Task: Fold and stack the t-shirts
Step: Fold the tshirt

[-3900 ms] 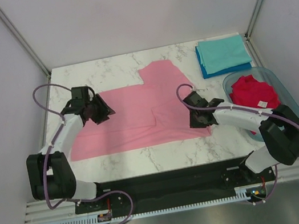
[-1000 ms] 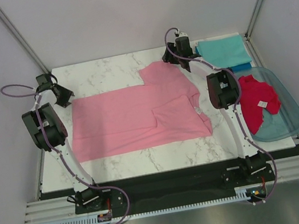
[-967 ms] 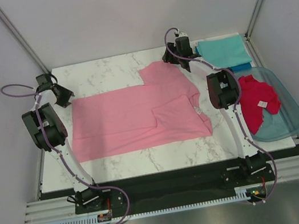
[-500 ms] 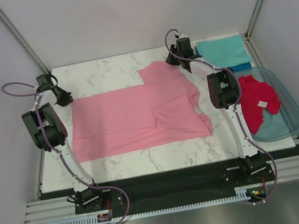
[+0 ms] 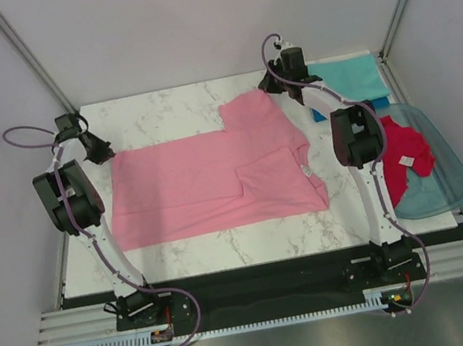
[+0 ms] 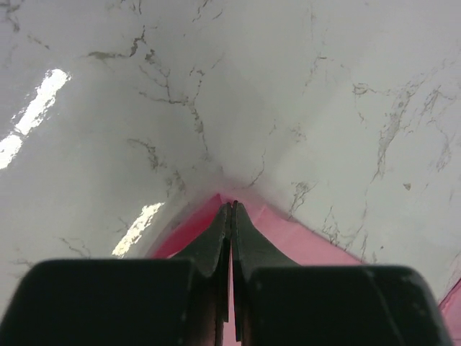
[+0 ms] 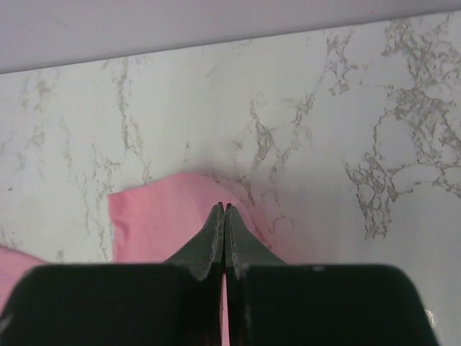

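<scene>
Closing is what both sets of jaws have just done: a second ago they stood apart over the cloth, and now each pair is pressed tight together with pink fabric at its tip. The left gripper (image 5: 103, 151) sits at the far left corner of the pink t-shirt (image 5: 206, 182), the hem end, and its wrist view shows the corner drawn up into a small peak where the fingertips meet. The right gripper (image 5: 273, 85) pinches the far edge of the sleeve that juts from the far right of the same shirt. Neither pinched point looks lifted much above the marble table (image 5: 158, 114).

As I read it, the grasp for the next fold is now made. With the far edge caught at two points, the likely next step is to carry it toward the near edge. The near sleeve already lies folded in over the body.

By count there are four shirts. One is the pink t-shirt, spread flat. One is a red t-shirt (image 5: 402, 147), crumpled in a clear tub (image 5: 450, 188) to the right of the pink one. Two are folded beyond its far right corner: a teal t-shirt (image 5: 349, 76) on top, and a blue t-shirt (image 5: 380, 99) showing only as an edge beneath it. There is one tub and two arms
</scene>
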Robot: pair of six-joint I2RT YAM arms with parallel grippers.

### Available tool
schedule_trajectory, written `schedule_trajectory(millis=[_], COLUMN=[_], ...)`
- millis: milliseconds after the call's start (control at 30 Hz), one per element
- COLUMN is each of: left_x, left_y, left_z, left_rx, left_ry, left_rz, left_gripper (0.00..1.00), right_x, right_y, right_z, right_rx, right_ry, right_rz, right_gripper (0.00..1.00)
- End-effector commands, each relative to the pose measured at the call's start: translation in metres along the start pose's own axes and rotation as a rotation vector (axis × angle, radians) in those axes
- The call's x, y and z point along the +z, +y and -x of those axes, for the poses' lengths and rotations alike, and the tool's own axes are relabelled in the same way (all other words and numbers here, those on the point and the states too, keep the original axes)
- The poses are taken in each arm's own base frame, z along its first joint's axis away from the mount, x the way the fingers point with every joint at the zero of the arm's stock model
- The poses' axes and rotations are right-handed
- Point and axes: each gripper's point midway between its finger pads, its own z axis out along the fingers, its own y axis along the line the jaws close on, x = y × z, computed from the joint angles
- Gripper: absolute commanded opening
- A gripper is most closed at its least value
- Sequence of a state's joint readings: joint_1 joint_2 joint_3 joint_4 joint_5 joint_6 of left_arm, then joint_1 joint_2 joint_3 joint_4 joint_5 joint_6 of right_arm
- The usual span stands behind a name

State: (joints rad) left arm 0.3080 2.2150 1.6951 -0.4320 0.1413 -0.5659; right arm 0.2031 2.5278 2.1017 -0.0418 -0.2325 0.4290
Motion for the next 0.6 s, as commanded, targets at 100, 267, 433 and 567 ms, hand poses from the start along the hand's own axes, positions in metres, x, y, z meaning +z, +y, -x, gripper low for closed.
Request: schedule_trajectory(millis=[100,267,433,567], left_x=[-0.045,-0.057,-0.069,-0.075], left_y=[-0.016,-0.014,-0.006,0.005], left_z=[0.021,0.017,0.010,-0.007], left_rx=[0.055,0.050,0.055,0.051], left_ry=[-0.071,-0.079,-0.077,-0.052], left_rz=[-0.037,-0.025,0.005,0.026], left_gripper=[0.02,0.02,0.02,0.02], right_x=[-0.063,-0.087,-0.117,-0.135], right_y=[0.054,0.055,0.058,0.050], right_z=[0.069,0.057,0.056,0.037], right_rx=[-0.099,-0.103,-0.116,-0.116], right_ry=[-0.113,-0.085,-0.101,-0.078], right_rz=[0.103,0.094,0.083,0.055], right_gripper=[0.00,0.00,0.00,0.00])
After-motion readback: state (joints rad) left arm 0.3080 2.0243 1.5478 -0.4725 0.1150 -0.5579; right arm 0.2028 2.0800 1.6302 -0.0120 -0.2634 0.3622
